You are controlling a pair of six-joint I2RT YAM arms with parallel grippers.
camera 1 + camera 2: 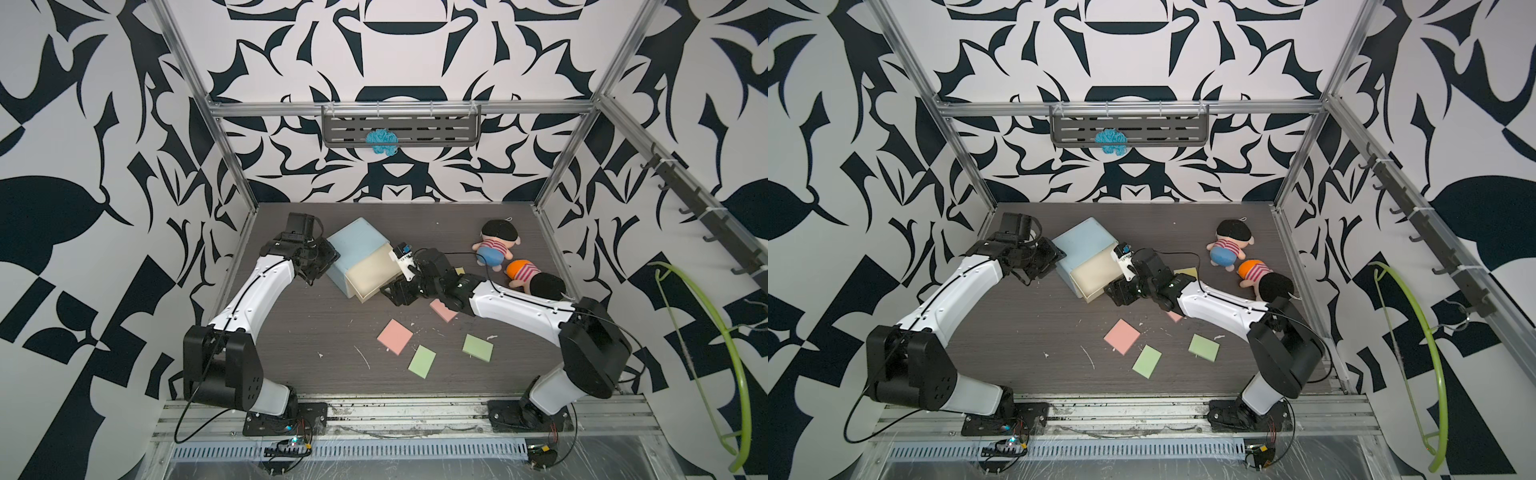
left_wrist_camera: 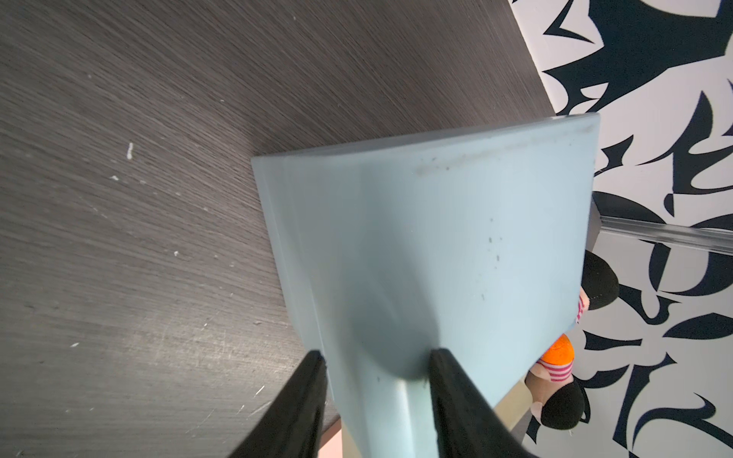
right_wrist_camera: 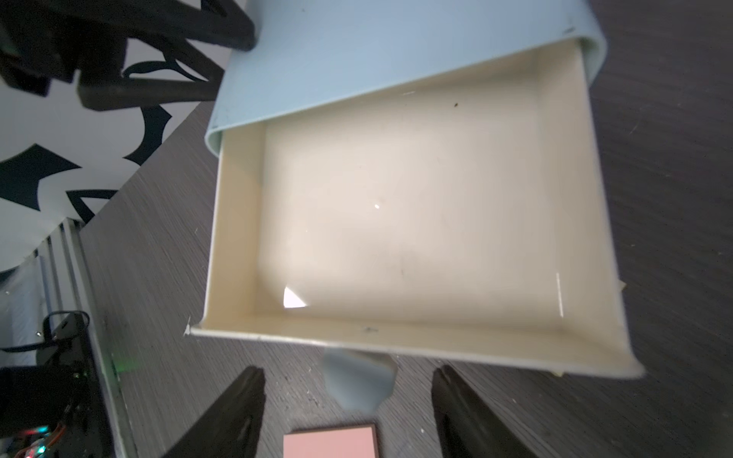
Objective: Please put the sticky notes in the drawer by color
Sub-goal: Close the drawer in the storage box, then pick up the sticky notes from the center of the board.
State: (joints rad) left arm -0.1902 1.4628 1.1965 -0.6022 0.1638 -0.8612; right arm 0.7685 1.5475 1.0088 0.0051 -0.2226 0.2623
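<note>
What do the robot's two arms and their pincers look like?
The left arm and right arm match: smooth white shells between bulky black joints, a thin black cable along each. The left gripper and right gripper are black, with two tapered matte fingers.

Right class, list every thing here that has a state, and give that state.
chest: upright on table.
top drawer: pulled out, empty.
left end effector: partly open, against chest.
right end effector: open, knob between jaws, untouched.
sticky notes: lying flat on table.
</note>
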